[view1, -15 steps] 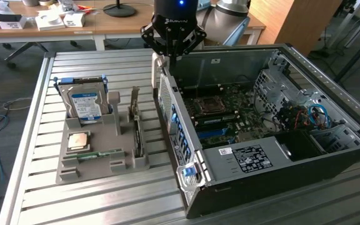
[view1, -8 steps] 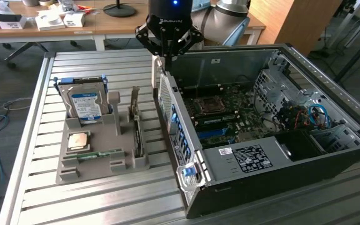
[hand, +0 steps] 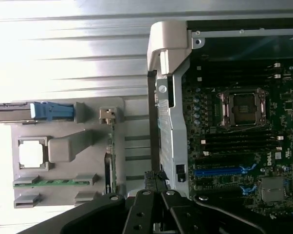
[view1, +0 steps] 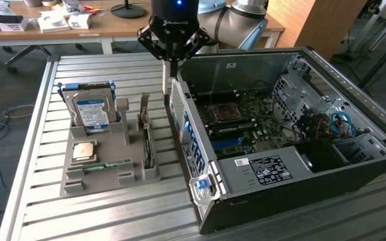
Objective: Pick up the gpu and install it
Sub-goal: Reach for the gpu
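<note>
Exterior view, left of centre: the gpu (view1: 147, 143) stands on edge in its grey holder (view1: 79, 186) on the desk (view1: 112, 216), ungripped. Farther back, upper centre, the tool (view1: 171, 59) hangs pressed together, empty, over the computer case (view1: 260, 201) wall. Picking well likely needs jaws spread, squared across the card's top edge.

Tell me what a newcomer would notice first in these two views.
The open black computer case with its green motherboard bared dominates the exterior view's right. The black gripper hangs with fingers shut over the case's wall nearest the grey plastic parts tray. In that tray the thin green gpu card with its silver end bracket stands on edge, ungrasped.
</note>
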### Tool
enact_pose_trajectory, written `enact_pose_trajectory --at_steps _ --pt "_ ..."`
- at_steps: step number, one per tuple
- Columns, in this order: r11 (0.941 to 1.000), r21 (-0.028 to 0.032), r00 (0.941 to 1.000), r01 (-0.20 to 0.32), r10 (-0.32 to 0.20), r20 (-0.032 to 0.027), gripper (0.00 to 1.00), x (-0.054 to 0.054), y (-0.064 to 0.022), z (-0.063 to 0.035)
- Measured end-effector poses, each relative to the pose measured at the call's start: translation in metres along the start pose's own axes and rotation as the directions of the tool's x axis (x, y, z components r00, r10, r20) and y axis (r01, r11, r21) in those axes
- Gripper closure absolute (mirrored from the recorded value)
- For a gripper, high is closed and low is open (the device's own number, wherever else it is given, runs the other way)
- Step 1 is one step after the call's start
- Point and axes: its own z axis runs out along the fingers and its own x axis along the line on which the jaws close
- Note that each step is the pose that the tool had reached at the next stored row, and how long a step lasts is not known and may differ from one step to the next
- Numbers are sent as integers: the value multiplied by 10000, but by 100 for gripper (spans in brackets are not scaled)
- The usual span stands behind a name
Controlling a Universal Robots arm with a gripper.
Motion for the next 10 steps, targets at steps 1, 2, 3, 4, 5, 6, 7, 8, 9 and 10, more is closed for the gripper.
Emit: enact_pose_trajectory --at_steps 1,2,3,4,5,6,7,8,9,10 --pt "10000 0 10000 0 0 0 89 17 -1 -1" --pt "10000 0 10000 0 0 0 89 33 -2 -1" --pt "10000 1 10000 0 0 -1 89 48 -4 -2" --pt "10000 0 10000 0 0 -1 89 64 -5 -2" --pt "10000 0 10000 0 0 -1 89 81 -6 -2" --pt "10000 0 10000 0 0 -1 89 98 -7 -3" --pt "10000 0 10000 0 0 0 89 117 -9 -3" --pt "10000 0 10000 -1 1 0 89 136 -10 -4" --pt "10000 0 10000 -1 1 0 89 153 -11 -4" --pt "10000 0 10000 -1 1 0 89 171 -13 -4"
